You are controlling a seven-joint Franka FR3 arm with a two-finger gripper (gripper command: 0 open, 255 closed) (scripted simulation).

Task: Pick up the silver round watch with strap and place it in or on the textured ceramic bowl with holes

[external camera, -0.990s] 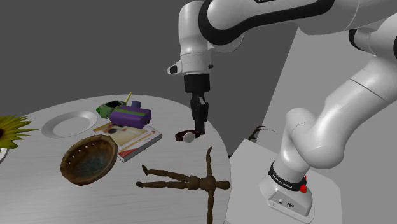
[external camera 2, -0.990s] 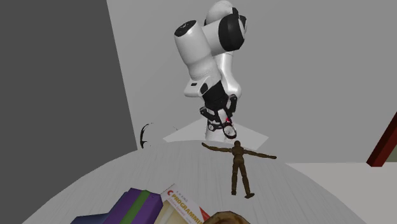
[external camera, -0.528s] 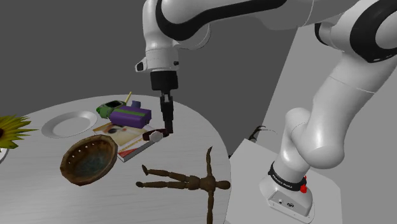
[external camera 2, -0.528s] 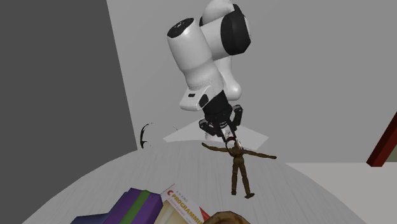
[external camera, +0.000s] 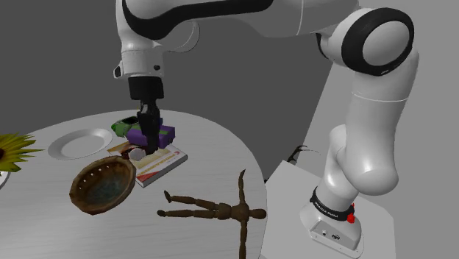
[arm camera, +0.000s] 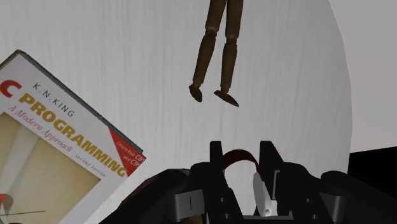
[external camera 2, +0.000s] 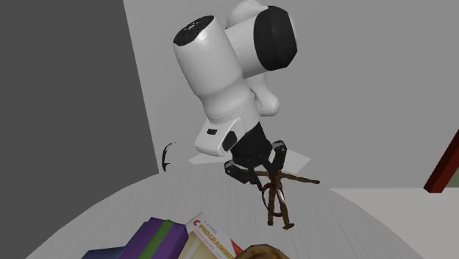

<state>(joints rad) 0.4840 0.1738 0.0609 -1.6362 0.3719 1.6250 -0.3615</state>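
My gripper [external camera: 149,145] is shut on the watch [external camera: 137,155], a small round pale case on a dark red strap. It hangs above the table beside the book [external camera: 156,163], up and to the right of the brown rough-rimmed bowl [external camera: 103,184] in the shoulder view. In the wrist view the strap [arm camera: 238,156] arches between my black fingers [arm camera: 216,160], with the gripper [arm camera: 240,164] over the white table beside the book [arm camera: 57,146]. In the second exterior view the gripper [external camera 2: 272,185] hangs in front of the wooden mannequin [external camera 2: 279,200], and the bowl's rim [external camera 2: 268,252] peeks in at the lower edge.
A purple box [external camera: 151,135], a green toy car [external camera: 126,123] and a white plate [external camera: 79,143] lie behind the book. The wooden mannequin [external camera: 221,210] sprawls near the round table's front edge [external camera: 250,169]. A sunflower [external camera: 11,151] sits at far left. The stand [external camera: 324,213] is lower right.
The arm has swung to the shoulder view's left, carrying the watch from near the table's right edge to above the table beside the book, close to the bowl. The grip has not changed.
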